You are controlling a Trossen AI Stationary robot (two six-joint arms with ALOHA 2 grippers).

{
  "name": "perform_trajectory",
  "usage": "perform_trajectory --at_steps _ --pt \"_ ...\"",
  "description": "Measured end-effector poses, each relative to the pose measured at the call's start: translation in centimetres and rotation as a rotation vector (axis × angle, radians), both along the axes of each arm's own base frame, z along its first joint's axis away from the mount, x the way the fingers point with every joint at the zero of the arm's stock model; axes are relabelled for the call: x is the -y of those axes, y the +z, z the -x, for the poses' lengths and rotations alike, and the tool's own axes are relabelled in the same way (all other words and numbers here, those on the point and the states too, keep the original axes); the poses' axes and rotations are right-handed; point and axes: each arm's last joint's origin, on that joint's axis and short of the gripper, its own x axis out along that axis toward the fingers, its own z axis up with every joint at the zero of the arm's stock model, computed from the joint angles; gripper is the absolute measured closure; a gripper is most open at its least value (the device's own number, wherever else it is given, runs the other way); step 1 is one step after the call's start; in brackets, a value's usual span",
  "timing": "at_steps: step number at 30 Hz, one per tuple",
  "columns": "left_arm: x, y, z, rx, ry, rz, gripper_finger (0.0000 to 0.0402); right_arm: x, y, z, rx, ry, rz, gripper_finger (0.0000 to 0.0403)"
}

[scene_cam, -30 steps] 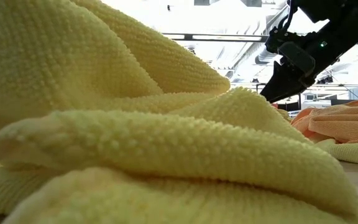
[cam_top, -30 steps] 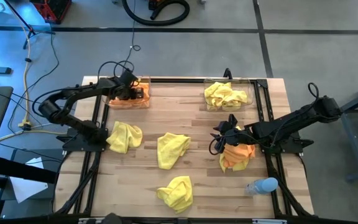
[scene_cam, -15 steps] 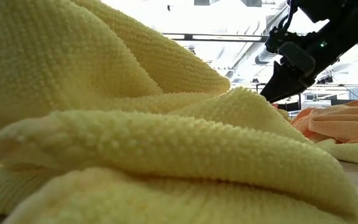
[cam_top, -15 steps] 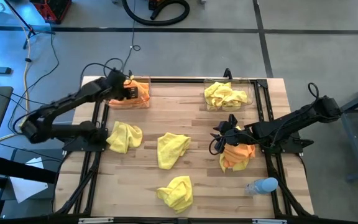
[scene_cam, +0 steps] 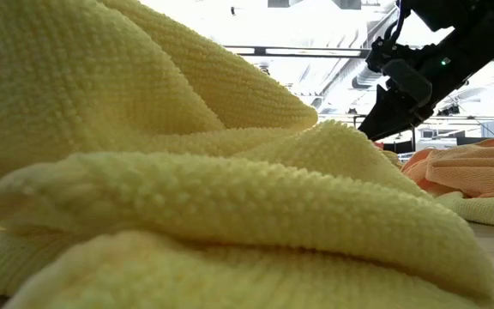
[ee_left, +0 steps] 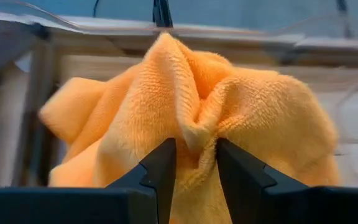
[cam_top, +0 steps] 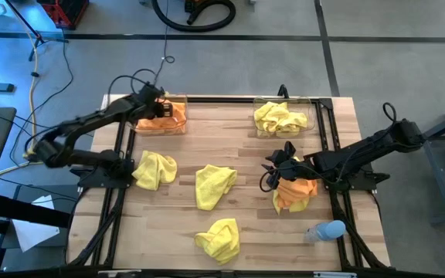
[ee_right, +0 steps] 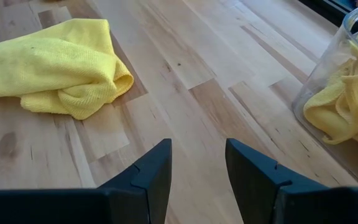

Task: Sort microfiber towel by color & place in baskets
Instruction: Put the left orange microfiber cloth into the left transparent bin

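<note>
In the high view, my left gripper (cam_top: 157, 110) is at the far-left clear basket (cam_top: 181, 128), shut on an orange towel (cam_top: 173, 114) inside the basket's outline. The far-right basket (cam_top: 310, 122) holds yellow towels (cam_top: 281, 117). My right gripper (cam_top: 272, 174) is open over bare wood, beside a second orange towel (cam_top: 293, 193) that lies on a yellow one. Three more yellow towels lie crumpled on the table (cam_top: 154, 168) (cam_top: 215, 185) (cam_top: 219, 238). The nearest of these fills the low view (scene_cam: 187, 189), where the right gripper (scene_cam: 384, 120) shows behind it. My left gripper pinches a raised fold (ee_left: 197, 144) of the orange towel between its two fingers (ee_left: 164, 163). The fingers reach in from the table's left side. The cloth bunches up beyond the fingertips in front of the basket's wall; whether it is lifted clear, I cannot tell.
A pale blue rounded object (cam_top: 327, 230) lies near the table's near right corner. The right wrist view shows a yellow towel (ee_right: 61, 74) and the far-right basket (ee_right: 347, 93) ahead, with bare wood between. Black frame rails run along the table's left and right sides.
My left arm has swung its elbow outward and back, and its gripper has shifted a little toward the table's far left corner at the basket, uncovering more of the orange towel in the high view. The right arm and the loose towels have kept still.
</note>
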Motion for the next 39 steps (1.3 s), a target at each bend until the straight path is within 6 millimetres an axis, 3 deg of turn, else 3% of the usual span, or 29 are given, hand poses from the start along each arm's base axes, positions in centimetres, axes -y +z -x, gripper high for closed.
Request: perform_trajectory --at_steps 8,12,19,30,34,39 --pt "-2.1 -5.4 -1.9 -0.103 -0.035 0.159 0.0296 0.0 0.0 0.0 -0.007 0.01 0.014 0.0258" --pt "-2.3 -6.0 -2.0 -0.121 -0.05 0.179 0.0296 0.0 0.0 0.0 -0.007 0.01 0.014 0.0258" --pt "-1.1 -2.6 -1.2 -0.006 -0.073 0.128 0.0296 0.0 0.0 0.0 -0.007 0.01 0.014 0.0258" --pt "3.0 3.8 1.3 0.156 -0.082 -0.073 0.0296 0.0 0.0 0.0 -0.007 0.01 0.014 0.0258" --pt "3.4 4.6 1.7 0.121 -0.028 -0.175 0.0296 0.0 0.0 0.0 -0.007 0.01 0.014 0.0258" --pt "2.5 3.7 1.1 0.055 -0.006 -0.185 0.0296 0.0 0.0 0.0 -0.007 0.01 0.014 0.0258"
